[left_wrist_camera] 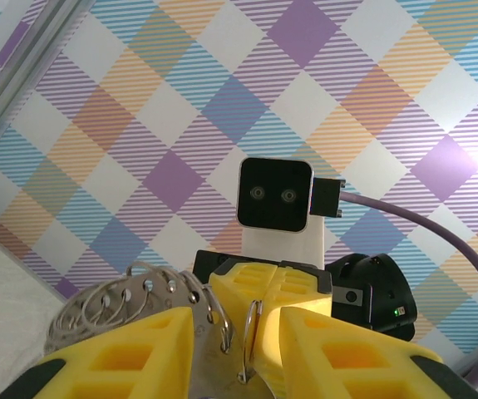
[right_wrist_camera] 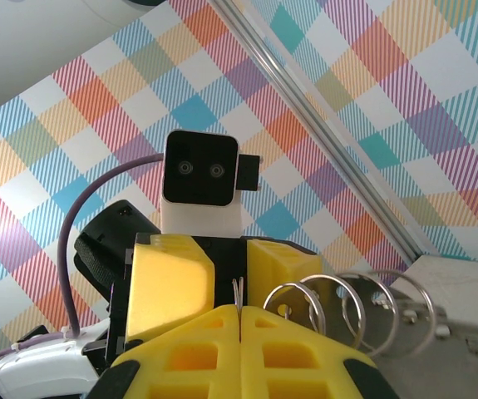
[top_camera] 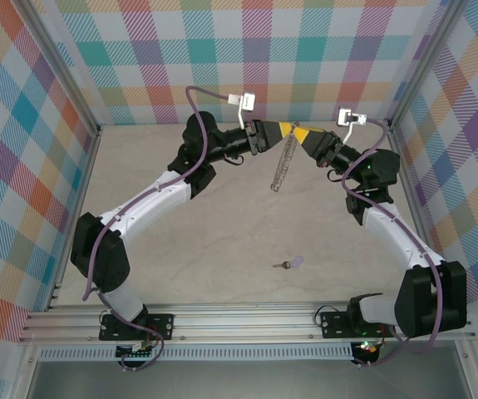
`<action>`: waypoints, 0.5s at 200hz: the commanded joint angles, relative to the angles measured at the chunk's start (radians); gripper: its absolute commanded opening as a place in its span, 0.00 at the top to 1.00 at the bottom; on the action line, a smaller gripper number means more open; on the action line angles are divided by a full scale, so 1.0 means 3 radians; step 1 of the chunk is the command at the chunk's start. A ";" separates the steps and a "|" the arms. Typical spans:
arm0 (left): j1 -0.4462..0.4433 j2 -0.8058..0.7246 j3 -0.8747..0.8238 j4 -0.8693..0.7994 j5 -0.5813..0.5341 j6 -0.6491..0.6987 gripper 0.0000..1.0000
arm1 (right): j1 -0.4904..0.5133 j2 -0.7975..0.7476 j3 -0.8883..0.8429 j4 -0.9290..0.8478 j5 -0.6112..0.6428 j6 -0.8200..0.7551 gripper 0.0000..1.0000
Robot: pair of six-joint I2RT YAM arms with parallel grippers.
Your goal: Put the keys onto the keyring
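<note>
Up top, the two arms meet nose to nose at the far side of the bench (top_camera: 222,224), left tool (top_camera: 283,130) against right tool (top_camera: 305,135), and the keyring (top_camera: 283,169) dangles edge-on below the spot where they meet. The key (top_camera: 290,263), lilac head and all, lies alone on the bench nearer the bases, well apart from both tools. Over to the left wrist: the left tool (left_wrist_camera: 237,349) stands partly open, ring wire upright in the gap between its yellow fingers (left_wrist_camera: 139,353), and the keyring's (left_wrist_camera: 114,307) scalloped loops fan off to the left. Now the right wrist: the right tool (right_wrist_camera: 239,332) is pressed fully together, a sliver of wire pinched in the seam, and the keyring's (right_wrist_camera: 338,303) loops trail away to the right.
</note>
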 commanded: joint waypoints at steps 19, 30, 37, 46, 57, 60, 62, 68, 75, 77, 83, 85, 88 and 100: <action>-0.0064 0.0002 0.0013 0.0143 0.0055 0.0005 0.69 | 0.0028 -0.0010 0.0067 0.0091 0.0008 -0.0061 1.00; -0.0062 0.0002 0.0003 0.0146 0.0062 0.0002 0.72 | 0.0028 -0.0010 0.0066 0.0081 0.0012 -0.0069 1.00; -0.0062 0.0002 0.0002 0.0155 0.0068 0.0005 0.73 | 0.0028 -0.0010 0.0066 0.0073 0.0015 -0.0066 1.00; -0.0066 -0.0002 -0.0005 0.0155 0.0069 0.0005 0.73 | 0.0028 -0.0014 0.0062 0.0070 0.0023 -0.0075 1.00; -0.0062 -0.0008 -0.0022 0.0154 0.0069 0.0003 0.72 | 0.0028 -0.0023 0.0061 0.0050 0.0034 -0.0091 1.00; -0.0066 -0.0010 -0.0034 0.0158 0.0067 0.0003 0.71 | 0.0031 -0.0022 0.0061 0.0045 0.0035 -0.0092 1.00; -0.0064 -0.0014 -0.0036 0.0160 0.0065 -0.0002 0.71 | 0.0029 -0.0023 0.0061 0.0041 0.0035 -0.0092 1.00; -0.0064 -0.0019 -0.0053 0.0163 0.0057 0.0000 0.70 | 0.0028 -0.0018 0.0061 0.0044 0.0040 -0.0097 1.00; -0.0064 -0.0026 -0.0066 0.0174 0.0061 -0.0001 0.70 | 0.0028 -0.0018 0.0060 0.0044 0.0047 -0.0097 1.00; -0.0061 -0.0029 -0.0073 0.0178 0.0060 -0.0002 0.69 | 0.0028 -0.0013 0.0061 0.0044 0.0046 -0.0093 1.00; -0.0064 -0.0033 -0.0082 0.0184 0.0055 0.0000 0.69 | 0.0026 -0.0015 0.0061 0.0043 0.0051 -0.0093 1.00; -0.0065 -0.0033 -0.0085 0.0182 0.0053 -0.0002 0.69 | 0.0028 -0.0011 0.0061 0.0042 0.0051 -0.0092 1.00; -0.0062 -0.0036 -0.0093 0.0182 0.0054 -0.0002 0.69 | 0.0029 -0.0013 0.0061 0.0042 0.0051 -0.0092 1.00; -0.0066 -0.0043 -0.0109 0.0189 0.0060 0.0003 0.68 | 0.0028 -0.0007 0.0061 0.0043 0.0062 -0.0092 1.00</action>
